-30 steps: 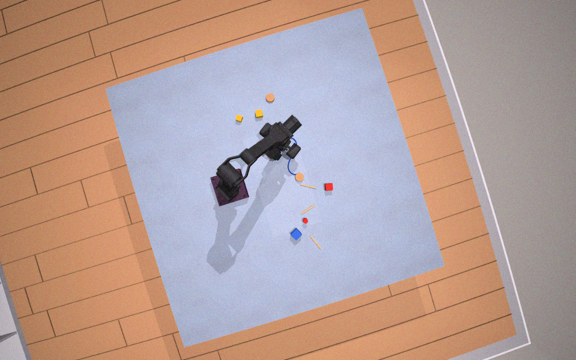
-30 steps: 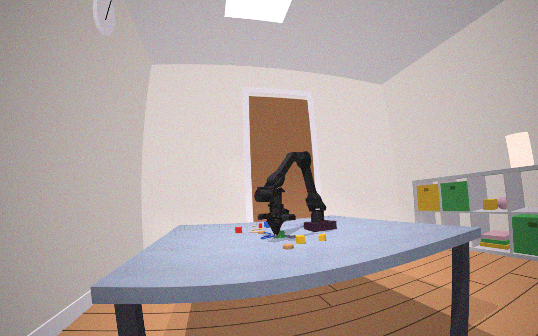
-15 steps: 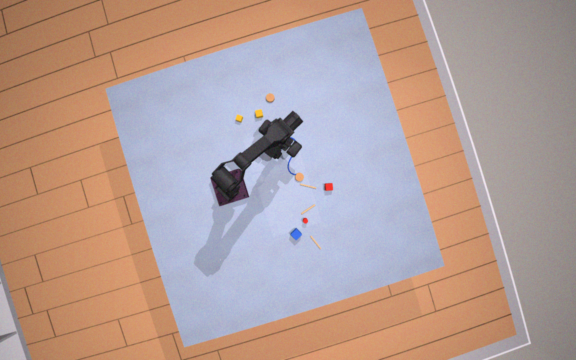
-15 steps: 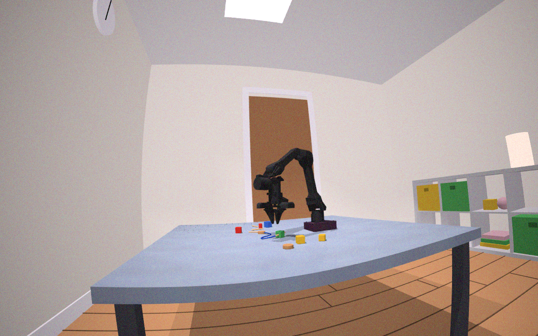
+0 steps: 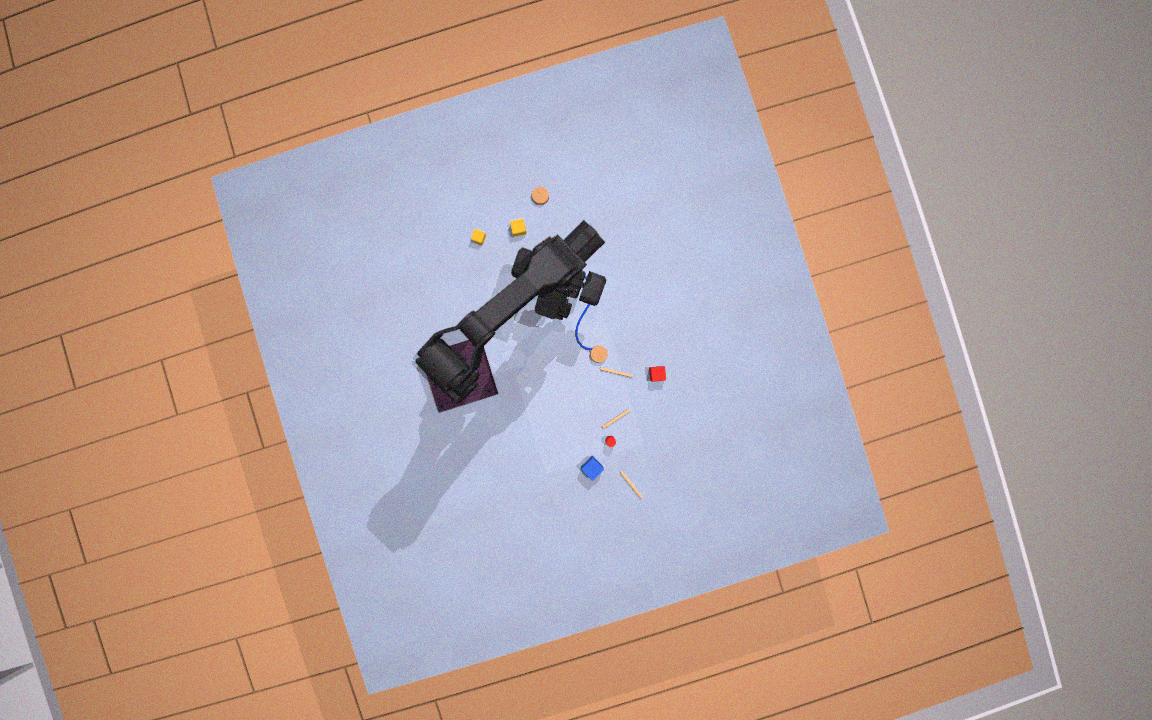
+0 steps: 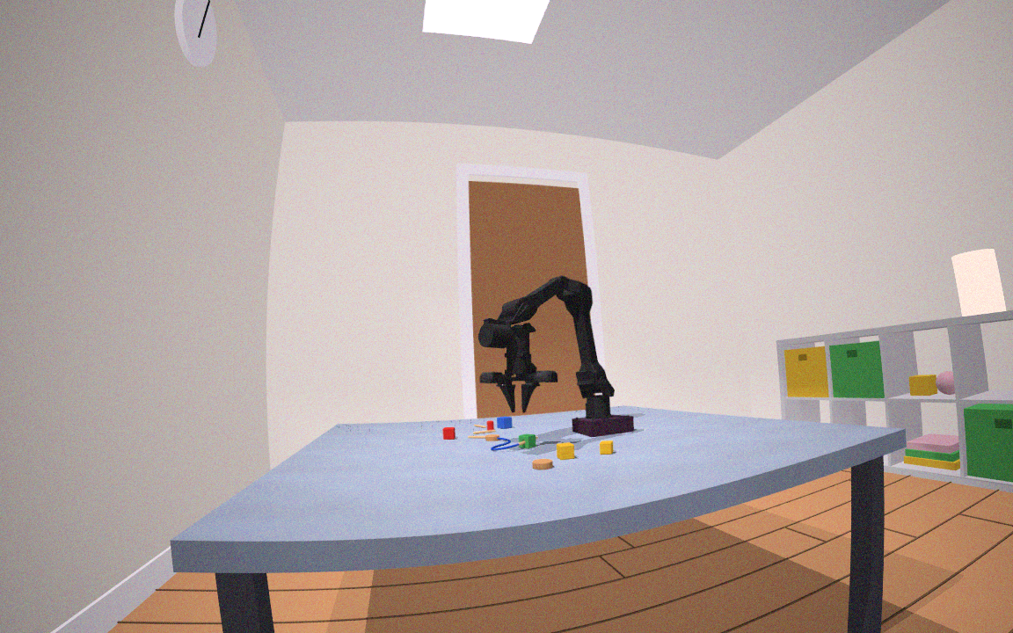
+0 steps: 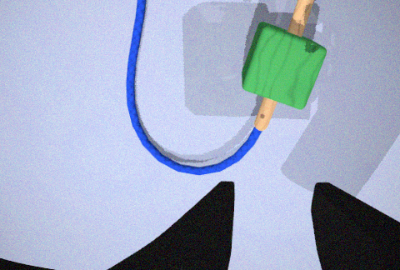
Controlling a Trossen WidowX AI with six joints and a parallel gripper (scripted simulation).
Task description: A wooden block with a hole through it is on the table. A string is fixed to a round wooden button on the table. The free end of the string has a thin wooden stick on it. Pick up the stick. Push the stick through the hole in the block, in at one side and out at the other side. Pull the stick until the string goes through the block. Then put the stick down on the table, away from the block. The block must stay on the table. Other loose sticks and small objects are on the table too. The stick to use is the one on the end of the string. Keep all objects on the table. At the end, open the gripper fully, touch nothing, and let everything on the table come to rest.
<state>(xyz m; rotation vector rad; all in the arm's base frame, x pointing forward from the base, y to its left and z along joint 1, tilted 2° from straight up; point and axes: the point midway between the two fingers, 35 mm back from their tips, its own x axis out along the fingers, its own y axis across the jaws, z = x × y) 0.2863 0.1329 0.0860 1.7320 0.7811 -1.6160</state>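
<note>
The green block (image 6: 527, 440) (image 7: 285, 66) rests on the table. The wooden stick (image 7: 304, 5) runs through its hole. One end sticks out past the far side in the wrist view, and a short end with the string shows on the near side. The blue string (image 7: 132, 70) (image 6: 500, 448) (image 5: 576, 331) curves from that near end in a loop toward the round button (image 5: 598, 354) (image 6: 491, 437). My gripper (image 7: 273, 195) (image 6: 519, 411) is open and empty, raised above the table, with its tips apart. In the top view the arm hides the block and stick.
Loose sticks (image 5: 616, 372) (image 5: 616, 419) (image 5: 631, 485), a red cube (image 5: 657, 373), a small red piece (image 5: 610, 441) and a blue block (image 5: 592, 468) lie beyond the button. Two yellow cubes (image 5: 517, 227) (image 5: 478, 237) and another round disc (image 5: 540, 195) lie on the arm's other side.
</note>
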